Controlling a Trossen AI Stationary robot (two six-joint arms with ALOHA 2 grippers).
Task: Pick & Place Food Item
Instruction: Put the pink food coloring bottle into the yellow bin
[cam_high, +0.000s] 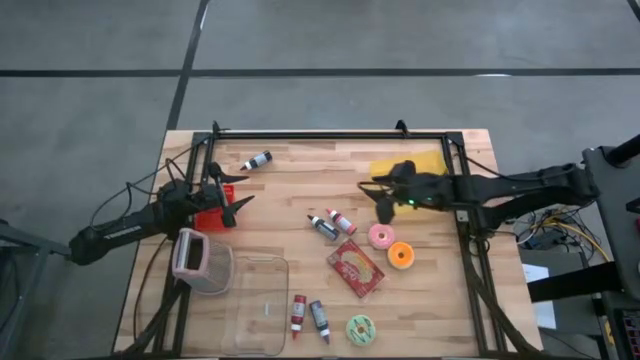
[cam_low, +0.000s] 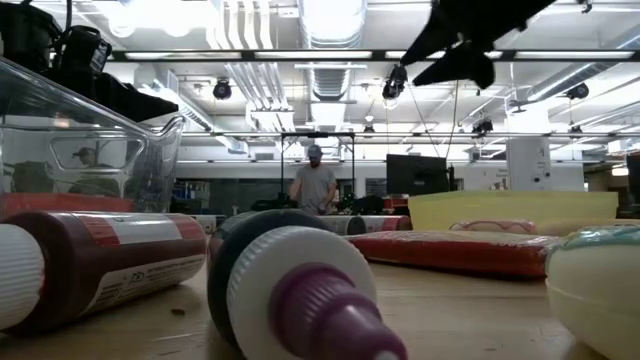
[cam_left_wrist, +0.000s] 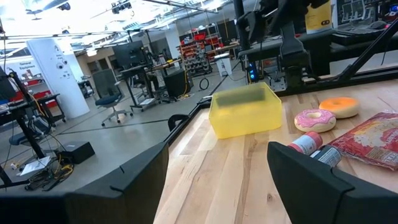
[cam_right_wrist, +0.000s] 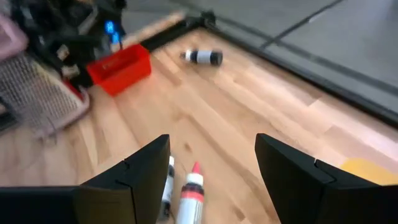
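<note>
Food items — toy doughnuts and packets — lie loose on the pale wooden plank table (cam_high: 300, 190), none held: largest, the red patterned snack packet (cam_high: 355, 269); then the orange doughnut (cam_high: 401, 255) and pink frosted doughnut (cam_high: 381, 236). Both grippers are empty with fingers spread, the right gripper (cam_high: 386, 205) high up by the yellow box, the left gripper (cam_high: 237, 202) by a red bin (cam_high: 212, 218). Closely spaced items risk a knocked neighbour — a workshop and a distant person lie beyond.
</note>
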